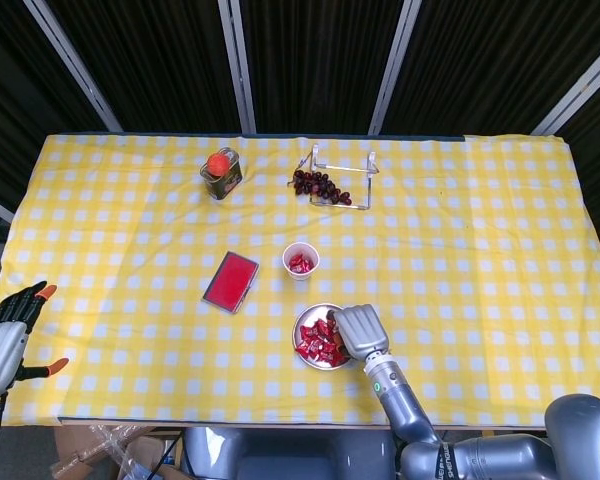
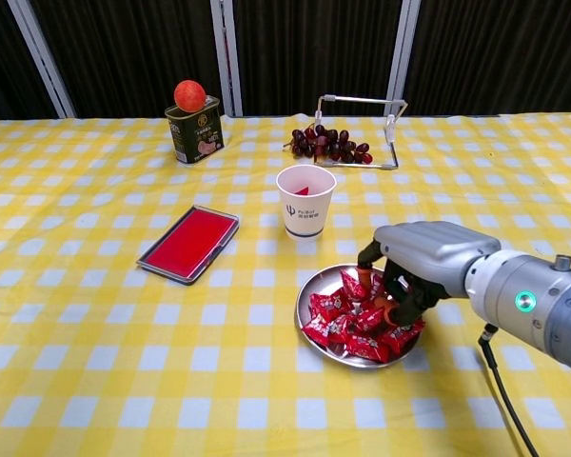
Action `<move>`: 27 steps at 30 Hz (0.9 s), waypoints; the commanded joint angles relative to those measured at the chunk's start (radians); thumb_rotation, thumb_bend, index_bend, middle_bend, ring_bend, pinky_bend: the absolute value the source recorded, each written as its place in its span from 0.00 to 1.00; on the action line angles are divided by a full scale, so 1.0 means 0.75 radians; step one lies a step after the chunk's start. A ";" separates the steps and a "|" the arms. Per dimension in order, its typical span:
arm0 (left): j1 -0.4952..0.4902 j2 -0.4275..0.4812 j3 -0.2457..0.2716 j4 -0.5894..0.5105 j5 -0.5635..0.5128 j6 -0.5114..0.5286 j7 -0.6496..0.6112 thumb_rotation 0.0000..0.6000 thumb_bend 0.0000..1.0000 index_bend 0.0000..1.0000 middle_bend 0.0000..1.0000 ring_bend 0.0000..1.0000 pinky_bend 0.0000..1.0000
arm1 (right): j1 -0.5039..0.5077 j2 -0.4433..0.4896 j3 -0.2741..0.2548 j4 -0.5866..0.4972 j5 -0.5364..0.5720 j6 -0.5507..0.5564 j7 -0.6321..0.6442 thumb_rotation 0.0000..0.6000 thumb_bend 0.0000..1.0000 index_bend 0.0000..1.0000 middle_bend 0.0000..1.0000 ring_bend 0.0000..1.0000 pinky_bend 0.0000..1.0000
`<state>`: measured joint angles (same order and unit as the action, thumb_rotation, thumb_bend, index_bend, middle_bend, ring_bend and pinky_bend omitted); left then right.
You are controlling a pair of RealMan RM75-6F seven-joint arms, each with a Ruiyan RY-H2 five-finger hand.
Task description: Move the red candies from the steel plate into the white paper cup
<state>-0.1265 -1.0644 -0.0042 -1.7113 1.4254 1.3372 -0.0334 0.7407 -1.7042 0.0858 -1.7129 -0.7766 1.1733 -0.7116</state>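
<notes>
The steel plate (image 2: pixel 310 288) (image 1: pixel 302 322) lies near the table's front edge with several red wrapped candies (image 2: pixel 347 322) (image 1: pixel 315 343) heaped on it. My right hand (image 2: pixel 421 259) (image 1: pixel 352 328) is over the plate's right half, fingers curled down into the pile. One candy stands between thumb and fingers; whether it is pinched does not show. The white paper cup (image 2: pixel 305 201) (image 1: pixel 301 260) stands just behind the plate with red candy inside. My left hand (image 1: pixel 8 335) hangs off the table's left front corner, fingers spread, holding nothing.
A red flat case (image 2: pixel 189 243) lies left of the plate. At the back stand a green tin (image 2: pixel 194 131) with an orange fruit (image 2: pixel 189 94) on top, and dark grapes (image 2: pixel 329 144) on a silver metal frame (image 2: pixel 359 128).
</notes>
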 commanded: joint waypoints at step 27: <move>-0.006 0.005 -0.005 -0.004 -0.016 -0.017 -0.018 1.00 0.04 0.00 0.00 0.00 0.00 | 0.159 0.108 0.290 -0.163 0.170 0.026 -0.131 1.00 0.58 0.64 0.80 0.83 0.92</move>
<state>-0.1305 -1.0606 -0.0080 -1.7140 1.4144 1.3252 -0.0467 0.8475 -1.6233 0.2903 -1.8407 -0.6591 1.1981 -0.8038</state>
